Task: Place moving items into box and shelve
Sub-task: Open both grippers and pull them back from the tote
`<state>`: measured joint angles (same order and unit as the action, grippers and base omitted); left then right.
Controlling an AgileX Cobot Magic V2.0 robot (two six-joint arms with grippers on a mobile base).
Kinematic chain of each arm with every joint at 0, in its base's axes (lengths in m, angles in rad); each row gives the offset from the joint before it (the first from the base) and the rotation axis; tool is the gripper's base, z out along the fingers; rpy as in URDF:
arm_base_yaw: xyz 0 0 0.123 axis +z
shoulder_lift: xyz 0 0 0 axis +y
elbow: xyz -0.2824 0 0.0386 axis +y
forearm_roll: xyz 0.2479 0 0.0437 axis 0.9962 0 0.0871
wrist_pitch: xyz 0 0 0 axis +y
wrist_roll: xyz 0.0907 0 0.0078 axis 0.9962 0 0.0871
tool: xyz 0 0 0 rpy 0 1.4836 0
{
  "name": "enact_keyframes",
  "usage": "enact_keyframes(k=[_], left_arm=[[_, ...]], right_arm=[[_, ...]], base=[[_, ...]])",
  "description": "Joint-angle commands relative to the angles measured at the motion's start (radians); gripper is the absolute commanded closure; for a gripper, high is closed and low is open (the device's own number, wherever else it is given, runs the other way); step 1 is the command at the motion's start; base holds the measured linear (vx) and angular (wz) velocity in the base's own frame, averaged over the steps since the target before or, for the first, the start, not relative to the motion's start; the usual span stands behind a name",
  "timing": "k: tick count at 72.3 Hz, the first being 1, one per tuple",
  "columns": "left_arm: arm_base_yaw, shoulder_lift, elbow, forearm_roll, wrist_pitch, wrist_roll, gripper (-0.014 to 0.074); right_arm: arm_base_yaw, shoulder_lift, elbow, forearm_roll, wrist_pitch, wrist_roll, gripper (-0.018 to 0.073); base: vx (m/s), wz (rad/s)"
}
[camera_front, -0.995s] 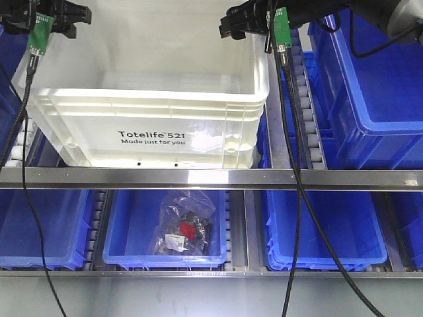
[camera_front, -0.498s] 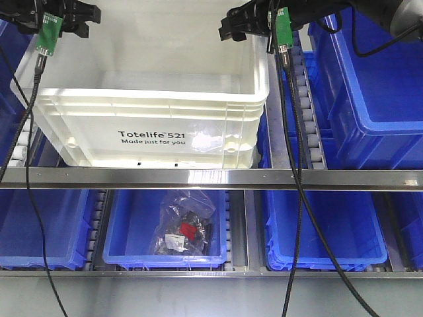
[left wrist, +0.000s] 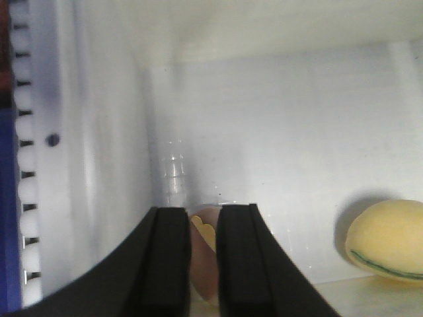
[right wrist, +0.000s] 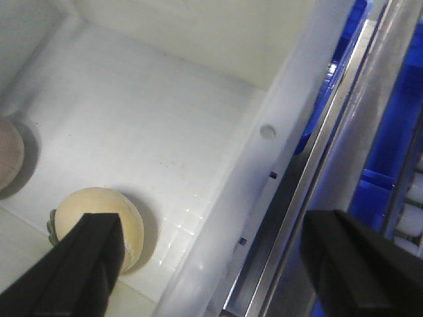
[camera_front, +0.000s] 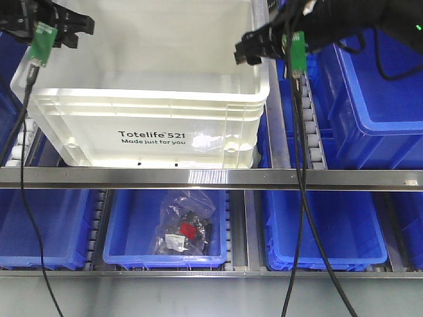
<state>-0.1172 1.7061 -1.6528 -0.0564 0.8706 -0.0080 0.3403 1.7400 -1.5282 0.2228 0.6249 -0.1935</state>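
Observation:
The white Totelife box (camera_front: 152, 112) stands on the upper shelf rollers. Inside it lie a pale yellow round item with a green line (left wrist: 386, 238) (right wrist: 99, 221) and a brownish egg-shaped item (left wrist: 203, 257) (right wrist: 8, 155). My left gripper (camera_front: 82, 26) hovers over the box's back left corner. Its jaws (left wrist: 204, 218) stand a narrow gap apart and hold nothing; the brownish item shows through the gap. My right gripper (camera_front: 246, 51) (right wrist: 211, 224) is wide open and straddles the box's right wall (right wrist: 264, 165), one finger over the inside, one outside.
A steel shelf rail (camera_front: 211, 178) runs in front of the box. Blue bins stand to the right (camera_front: 377, 86) and on the lower level (camera_front: 324, 224). The lower middle bin (camera_front: 125, 224) holds a plastic bag of parts (camera_front: 185, 228). Black cables (camera_front: 297, 165) hang from both arms.
My right gripper has moved down and to the right, from above the box's back right corner to its right wall. My left gripper has stayed near the back left corner.

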Motion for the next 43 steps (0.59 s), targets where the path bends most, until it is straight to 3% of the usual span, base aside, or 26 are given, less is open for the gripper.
enact_keyframes(k=[1,16,33,43], left_arm=[[-0.006,-0.129,0.053,-0.006,-0.120,0.001,0.0353],[-0.006,-0.366,0.361,-0.005,-0.283,0.061,0.0352],[-0.006,-0.721,0.793,0.000,-0.486,0.062,0.0352],[-0.006,-0.949,1.014,0.000,-0.536,0.061,0.0352]], right_arm=[[-0.003,-0.125,0.036,0.005,-0.146,0.002,-0.0033],[-0.002,-0.359,0.254,0.014,-0.315,-0.012,-0.0020],[-0.002,-0.688,0.583,0.014,-0.509,-0.066,0.0015],[-0.002,-0.907,0.774,0.014,-0.545,-0.100,0.0030]], base=[[0.00,0.00],[0.00,0.00],[0.00,0.00],[0.00,0.00]])
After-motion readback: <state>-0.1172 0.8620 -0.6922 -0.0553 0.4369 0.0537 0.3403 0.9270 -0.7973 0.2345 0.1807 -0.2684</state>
